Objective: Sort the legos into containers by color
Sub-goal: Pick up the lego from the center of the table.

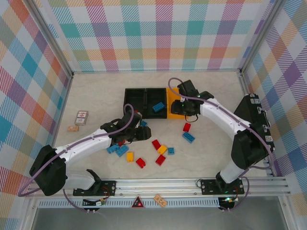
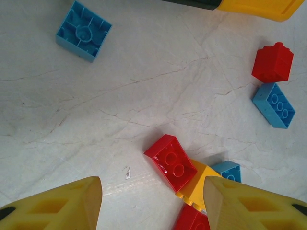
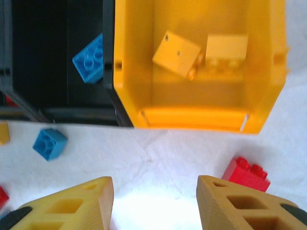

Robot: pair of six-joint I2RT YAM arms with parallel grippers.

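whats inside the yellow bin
A tilted yellow brick and a flat yellow brick lie side by side in the yellow bin. From above, the right arm covers most of the bin.

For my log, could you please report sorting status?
Left gripper open over loose legos. Right gripper open, empty, at yellow bin. Two yellow bricks inside; blue brick in black bin. No obstruction seen.

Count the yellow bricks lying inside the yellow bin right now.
2. One tilted brick sits left of centre in the yellow bin; a second brick lies just right of it. The bin's far end is out of frame, so another could be hidden.
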